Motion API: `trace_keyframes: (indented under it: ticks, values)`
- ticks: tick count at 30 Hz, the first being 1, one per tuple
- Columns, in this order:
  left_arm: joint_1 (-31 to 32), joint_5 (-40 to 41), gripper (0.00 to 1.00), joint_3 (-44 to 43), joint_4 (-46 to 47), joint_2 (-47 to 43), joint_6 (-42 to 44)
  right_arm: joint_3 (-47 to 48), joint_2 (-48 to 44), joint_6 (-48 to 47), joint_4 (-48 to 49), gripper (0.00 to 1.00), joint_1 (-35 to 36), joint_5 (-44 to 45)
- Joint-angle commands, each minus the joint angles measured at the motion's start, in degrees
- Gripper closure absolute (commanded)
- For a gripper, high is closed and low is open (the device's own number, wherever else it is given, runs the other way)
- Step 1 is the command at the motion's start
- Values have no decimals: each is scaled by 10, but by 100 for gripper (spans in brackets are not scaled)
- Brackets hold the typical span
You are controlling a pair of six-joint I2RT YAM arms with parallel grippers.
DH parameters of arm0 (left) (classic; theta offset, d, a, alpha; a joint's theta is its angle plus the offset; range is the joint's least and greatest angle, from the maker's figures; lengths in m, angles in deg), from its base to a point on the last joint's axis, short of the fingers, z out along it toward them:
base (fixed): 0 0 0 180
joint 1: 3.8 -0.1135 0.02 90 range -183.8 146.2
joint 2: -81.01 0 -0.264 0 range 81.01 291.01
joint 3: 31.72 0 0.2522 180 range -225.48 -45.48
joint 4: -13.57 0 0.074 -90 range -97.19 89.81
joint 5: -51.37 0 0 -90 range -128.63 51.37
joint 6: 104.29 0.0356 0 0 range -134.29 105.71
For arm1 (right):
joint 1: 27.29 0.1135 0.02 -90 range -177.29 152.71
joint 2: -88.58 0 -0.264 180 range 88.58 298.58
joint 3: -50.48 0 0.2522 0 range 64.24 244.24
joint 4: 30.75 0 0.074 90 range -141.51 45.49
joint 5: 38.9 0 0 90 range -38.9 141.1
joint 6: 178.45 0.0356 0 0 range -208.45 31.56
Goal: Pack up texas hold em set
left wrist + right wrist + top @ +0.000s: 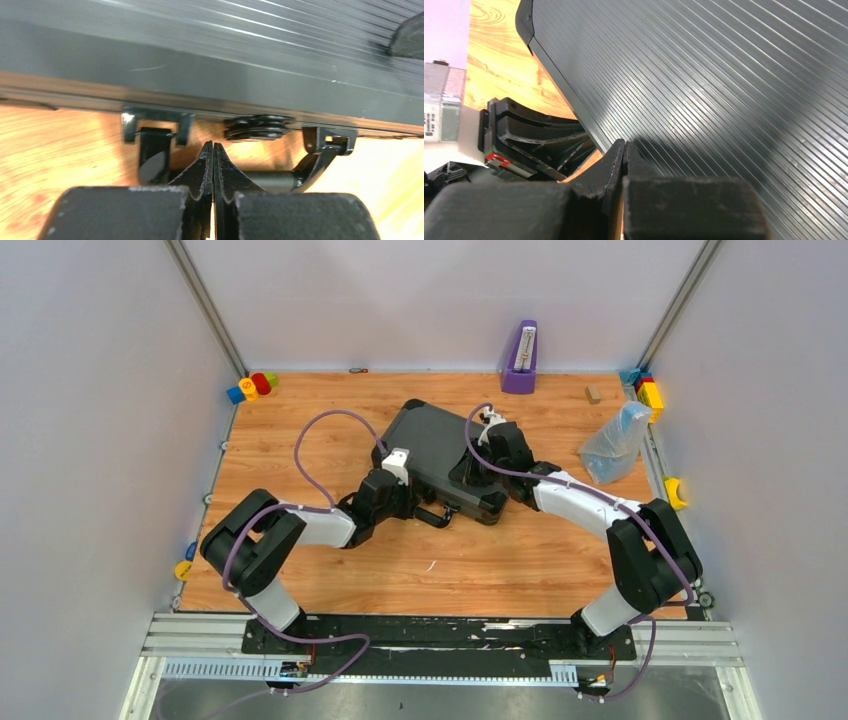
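Left pincer (213, 156) and right pincer (624, 153) are clamped shut and empty at the closed black case (437, 445) lying in the middle, so packing looks nearly done, with perhaps only latching left.

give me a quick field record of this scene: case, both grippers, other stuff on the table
case: black case, lid closed, lying flat mid-table, handle on the side facing the arms
left gripper: shut, holding nothing, at the case's front side between the handle's two brackets
right gripper: shut, holding nothing, tips at the ribbed lid near its edge; contact unclear
other: clear plastic bag right of the case; purple object at the back; toy blocks in the back corners
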Motion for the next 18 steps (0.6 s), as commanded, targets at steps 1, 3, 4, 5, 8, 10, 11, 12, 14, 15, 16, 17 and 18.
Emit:
trace_keyframes:
  ticks: [1, 3, 4, 5, 8, 10, 11, 12, 14, 15, 16, 17, 18]
  values:
    - [-7, 59, 100, 20, -68, -68, 19, -25, 19, -18, -83, 100, 8, 8]
    - [-7, 61, 99, 25, -85, -104, 19, -28, 14, -18, -80, 100, 8, 9]
    - [-7, 60, 99, 27, -92, -114, 19, -29, 12, -18, -78, 100, 8, 10]
    - [-7, 58, 98, 28, -96, -129, 19, -29, 11, -18, -78, 100, 9, 9]
    - [-7, 35, 98, 13, -119, -133, 22, -29, 13, -18, -79, 100, 10, 9]
    - [-7, 16, 99, 1, -118, -125, 20, -29, 12, -19, -78, 100, 10, 9]
    - [-7, 11, 99, 0, -115, -123, 17, -29, 11, -19, -78, 100, 10, 11]
    - [-7, 4, 99, -1, -110, -119, 15, -30, 11, -19, -78, 100, 11, 12]
    - [-7, 3, 99, -5, -104, -113, 11, -30, 10, -20, -78, 100, 11, 14]
    - [-7, -4, 99, -6, -102, -110, 11, -31, 10, -20, -78, 100, 11, 14]
    - [-7, -12, 99, -11, -101, -104, 11, -30, 10, -20, -78, 100, 11, 14]
    - [-7, -15, 99, -13, -101, -101, 11, -30, 11, -20, -78, 100, 11, 14]
    - [-7, -21, 98, -18, -100, -96, 11, -30, 11, -20, -78, 100, 11, 14]
